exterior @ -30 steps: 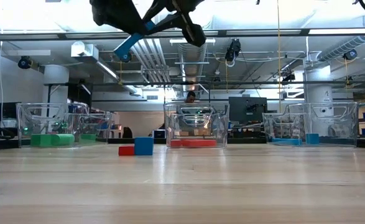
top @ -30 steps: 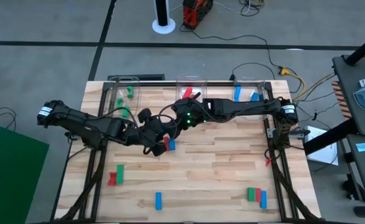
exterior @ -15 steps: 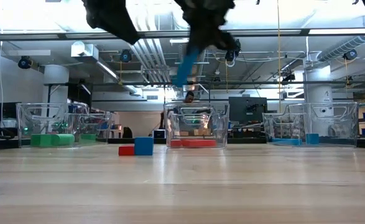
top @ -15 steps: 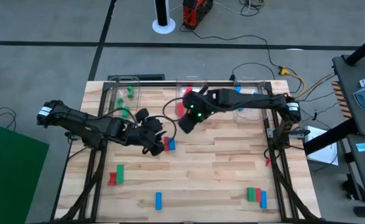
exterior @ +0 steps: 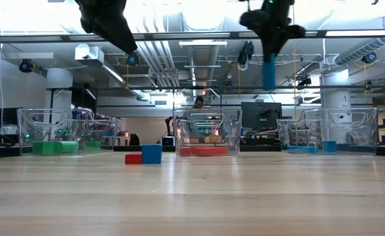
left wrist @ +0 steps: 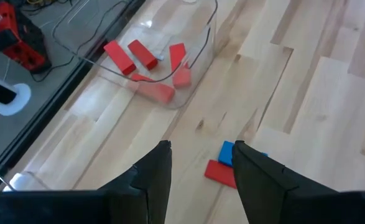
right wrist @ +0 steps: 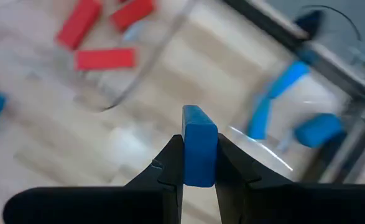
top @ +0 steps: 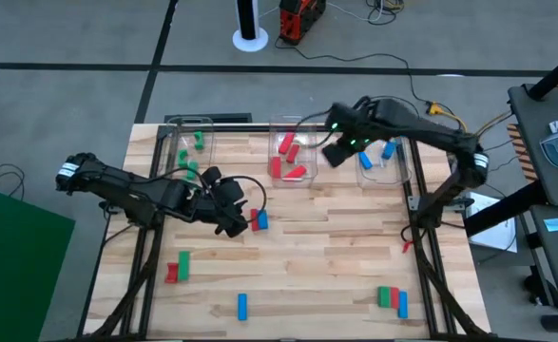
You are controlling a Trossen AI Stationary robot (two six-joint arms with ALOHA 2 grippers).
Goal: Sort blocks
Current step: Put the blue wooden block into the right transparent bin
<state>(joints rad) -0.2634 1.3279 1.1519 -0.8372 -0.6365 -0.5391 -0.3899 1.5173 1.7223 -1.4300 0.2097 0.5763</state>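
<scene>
My right gripper [top: 338, 152] is up over the gap between the red bin [top: 291, 158] and the blue bin [top: 381, 158], shut on a blue block [exterior: 269, 71]. That block also shows between the fingers in the right wrist view [right wrist: 199, 146]. My left gripper [left wrist: 201, 171] hovers open above a red block [left wrist: 221, 173] and a blue block [left wrist: 232, 152], which lie side by side on the table [top: 258, 220]. The green bin [top: 192, 152] holds green blocks. My right gripper pinches the blue block between its two fingers, on two opposite sides of the block's upper part [right wrist: 199, 169]. The fingers come from above, pointing down. The block hangs upright below them [exterior: 269, 75], lifted clear, high above the table and the bins.
Loose blocks lie on the near half of the table: a green and red pair [top: 177, 267], a single blue one [top: 242, 305], and a green, red and blue group [top: 391, 299]. The three clear bins stand in a row along the far edge.
My right gripper has carried the blue block from beside my left gripper toward the table's far right, past the red bin. The block has swung from slanting to hanging upright.
</scene>
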